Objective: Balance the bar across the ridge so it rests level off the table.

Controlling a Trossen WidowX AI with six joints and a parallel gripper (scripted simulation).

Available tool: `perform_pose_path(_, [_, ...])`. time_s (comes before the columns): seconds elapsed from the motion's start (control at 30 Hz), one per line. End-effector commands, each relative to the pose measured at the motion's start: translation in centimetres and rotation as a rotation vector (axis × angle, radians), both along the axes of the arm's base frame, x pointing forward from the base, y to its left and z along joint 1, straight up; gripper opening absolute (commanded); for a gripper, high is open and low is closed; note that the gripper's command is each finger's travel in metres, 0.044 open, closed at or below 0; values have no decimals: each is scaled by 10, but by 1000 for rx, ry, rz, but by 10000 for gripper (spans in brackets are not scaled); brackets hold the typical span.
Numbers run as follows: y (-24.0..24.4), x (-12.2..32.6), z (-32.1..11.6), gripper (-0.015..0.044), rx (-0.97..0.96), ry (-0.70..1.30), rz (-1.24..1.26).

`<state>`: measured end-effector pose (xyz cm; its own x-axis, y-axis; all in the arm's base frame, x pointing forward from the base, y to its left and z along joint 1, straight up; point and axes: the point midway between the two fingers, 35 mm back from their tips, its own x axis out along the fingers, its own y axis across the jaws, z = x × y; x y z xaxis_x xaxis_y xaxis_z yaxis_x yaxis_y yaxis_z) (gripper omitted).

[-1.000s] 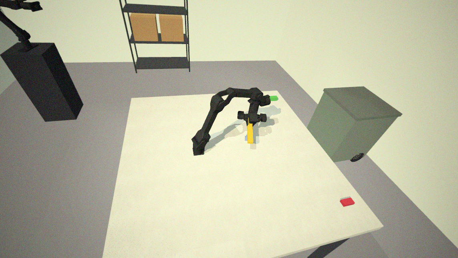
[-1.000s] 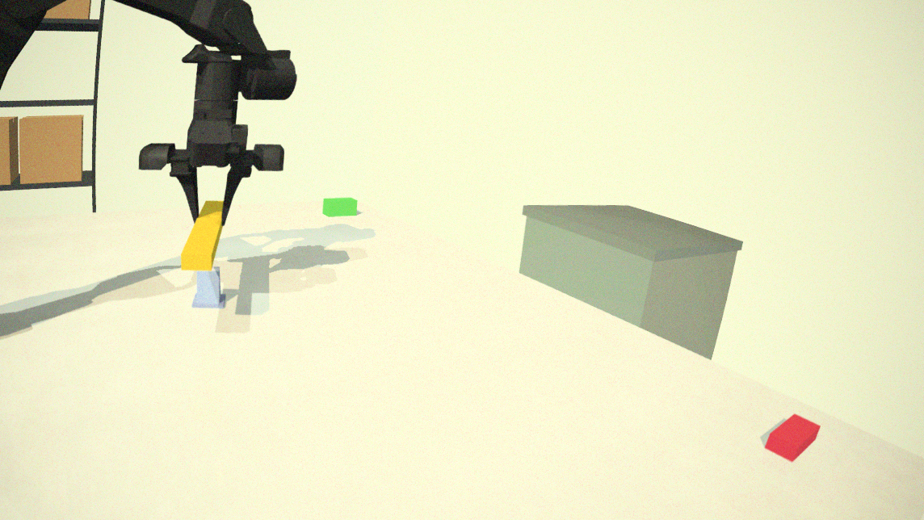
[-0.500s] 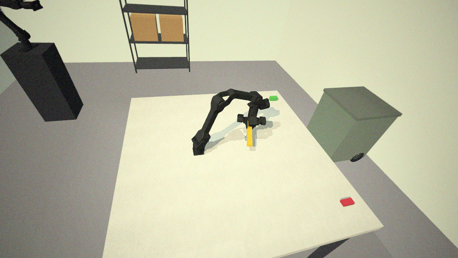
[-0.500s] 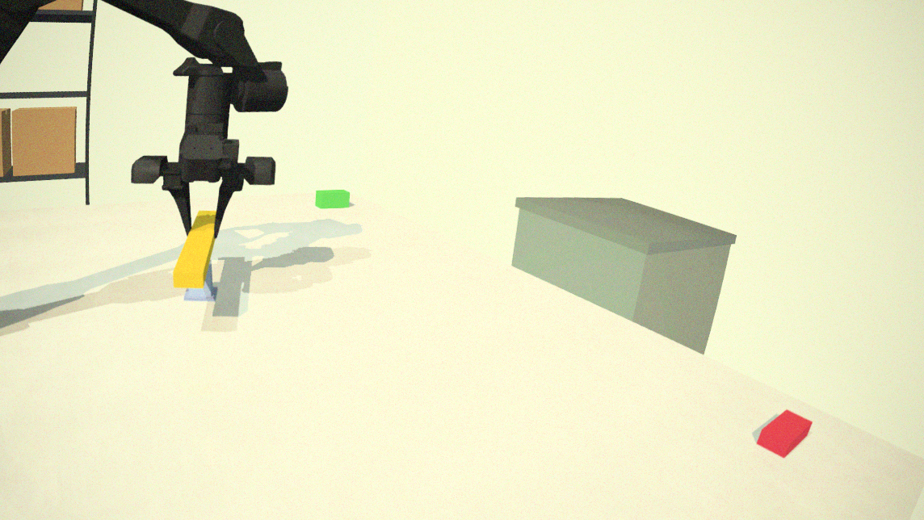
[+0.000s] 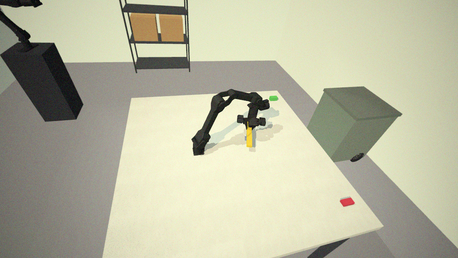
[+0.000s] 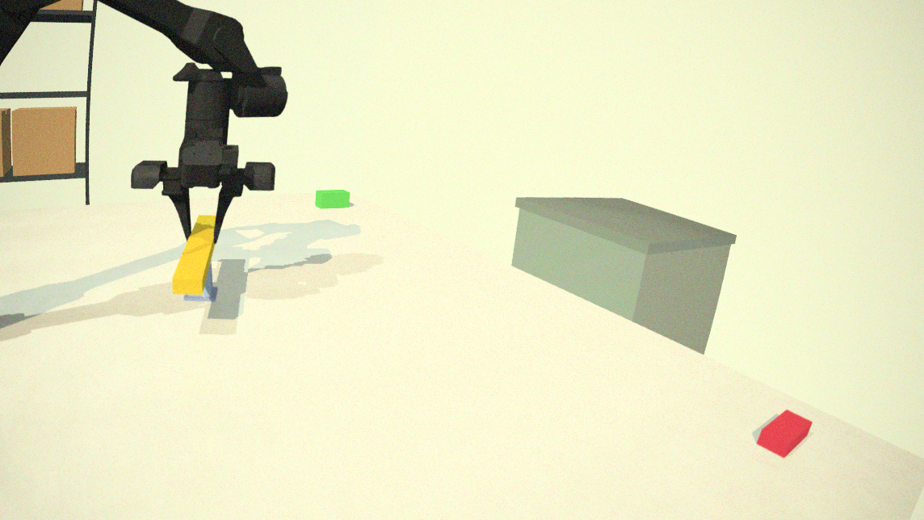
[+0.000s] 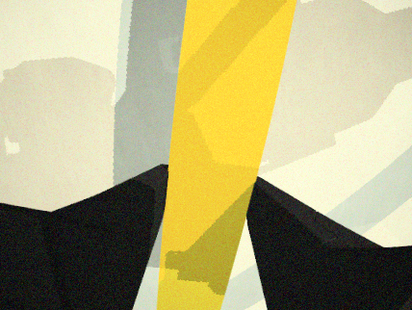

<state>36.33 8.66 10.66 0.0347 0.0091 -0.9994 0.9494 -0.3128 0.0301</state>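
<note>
The yellow bar (image 5: 249,138) (image 6: 191,262) (image 7: 231,96) is held above the table, its near end pointing toward the top and exterior views. My gripper (image 5: 249,126) (image 6: 201,241) (image 7: 209,179) is shut on the bar, one finger on each side, toward its far end in the top and exterior views. The blue-grey ridge (image 5: 246,138) (image 6: 209,289) stands under the bar's nearer part and is mostly hidden by it. Whether the bar touches the ridge's top cannot be told. The wrist view shows only a small part of the ridge.
A green block (image 5: 273,98) (image 6: 332,199) lies at the table's far right corner. A red block (image 5: 347,202) (image 6: 783,434) lies near the table's right edge, toward the front. A grey-green cabinet (image 5: 333,125) (image 6: 581,265) stands beyond the right edge.
</note>
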Motion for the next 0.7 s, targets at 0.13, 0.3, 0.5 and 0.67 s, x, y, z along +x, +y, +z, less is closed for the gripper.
perform_pose_path(0.13, [0,0,-1,0,-1,-1,-1])
perform_pose_path(0.3, [0,0,-1,0,-1,-1,-1])
perform_pose_path(0.5, [0,0,-2,0,-1,-1,-1])
perform_pose_path(0.67, [0,0,-2,0,-1,-1,-1])
